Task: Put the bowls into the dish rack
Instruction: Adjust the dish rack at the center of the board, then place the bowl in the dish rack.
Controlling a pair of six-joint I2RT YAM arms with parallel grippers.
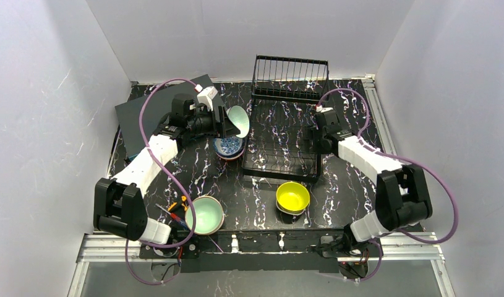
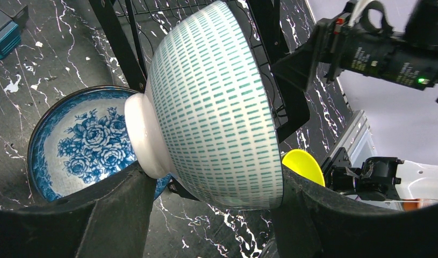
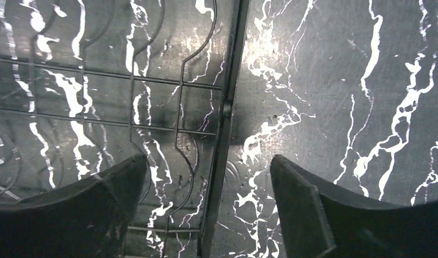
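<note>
High overhead view, close wrist views, all sharing dish rack (image 1: 291, 75)

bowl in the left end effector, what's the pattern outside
The bowl is white with rows of green dashes, clearest in the left wrist view.

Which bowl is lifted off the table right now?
The white bowl with green dashes, held tilted on its side between the left fingers. The blue floral bowl, mint-green bowl and yellow bowl sit upright, ungripped.

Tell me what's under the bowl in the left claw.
A blue floral bowl on the table, beneath the tilted green-dashed bowl the left claw grips. Part of it is covered by that bowl.
</note>
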